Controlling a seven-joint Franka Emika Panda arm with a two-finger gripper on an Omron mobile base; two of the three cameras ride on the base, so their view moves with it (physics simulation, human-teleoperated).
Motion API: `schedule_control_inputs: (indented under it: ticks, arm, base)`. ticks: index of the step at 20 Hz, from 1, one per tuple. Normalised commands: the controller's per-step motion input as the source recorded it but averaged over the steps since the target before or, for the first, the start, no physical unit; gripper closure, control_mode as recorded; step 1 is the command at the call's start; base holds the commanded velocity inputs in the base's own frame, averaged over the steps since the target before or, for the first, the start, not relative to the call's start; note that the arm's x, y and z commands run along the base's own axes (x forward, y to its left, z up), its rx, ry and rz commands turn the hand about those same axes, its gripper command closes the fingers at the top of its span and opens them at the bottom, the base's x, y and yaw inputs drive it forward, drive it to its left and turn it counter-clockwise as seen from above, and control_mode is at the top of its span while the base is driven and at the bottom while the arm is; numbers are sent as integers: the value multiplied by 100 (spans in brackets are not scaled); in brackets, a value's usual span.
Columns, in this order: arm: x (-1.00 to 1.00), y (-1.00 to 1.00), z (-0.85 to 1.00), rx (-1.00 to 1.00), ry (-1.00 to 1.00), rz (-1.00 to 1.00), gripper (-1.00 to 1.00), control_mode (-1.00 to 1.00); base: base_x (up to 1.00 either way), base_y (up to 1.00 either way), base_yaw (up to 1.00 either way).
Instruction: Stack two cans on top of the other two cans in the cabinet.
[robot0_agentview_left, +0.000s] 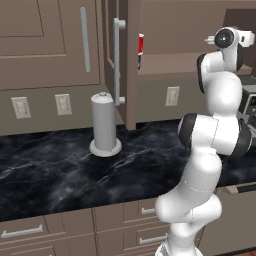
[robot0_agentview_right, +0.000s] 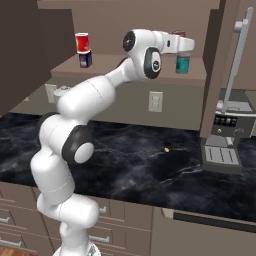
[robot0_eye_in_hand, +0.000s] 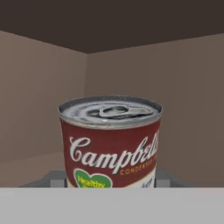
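My gripper (robot0_eye_in_hand: 109, 179) is shut on a red Campbell's can (robot0_eye_in_hand: 111, 140) with a silvery pull-tab lid, which stands upright and close in the hand view. In the right base view the gripper (robot0_agentview_right: 184, 47) is inside the brown cabinet (robot0_agentview_right: 125, 72), directly above the teal can (robot0_agentview_right: 183, 64) on the shelf's right part. I cannot tell whether the held can touches the teal one. At the shelf's left end a red can (robot0_agentview_right: 82, 42) stands on the dark blue can (robot0_agentview_right: 85, 59). The same stack, red can (robot0_agentview_left: 141, 44) over dark blue can (robot0_agentview_left: 140, 62), peeks past the door edge in the left base view.
The cabinet door (robot0_agentview_left: 119, 60) stands open with its long silvery bar handle (robot0_agentview_right: 239, 50). A grey paper-towel holder (robot0_agentview_left: 105, 126) stands on the black marble counter (robot0_agentview_left: 55, 170). A coffee machine (robot0_agentview_right: 224, 137) is at the right. A small orange speck (robot0_agentview_right: 166, 149) lies on the counter.
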Motion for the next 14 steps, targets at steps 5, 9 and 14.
schedule_control_inputs:
  ticks: [5, 9, 14]
  arm:
    - [0, -15, -13, 0, 2, 0, 100, -100]
    - [4, -1, -12, 0, 0, 0, 100, -100]
    - [11, 0, -2, 0, 0, 0, 100, -100]
  base:
    - [0, 0, 0]
    - [0, 0, 0]
    - [0, 0, 0]
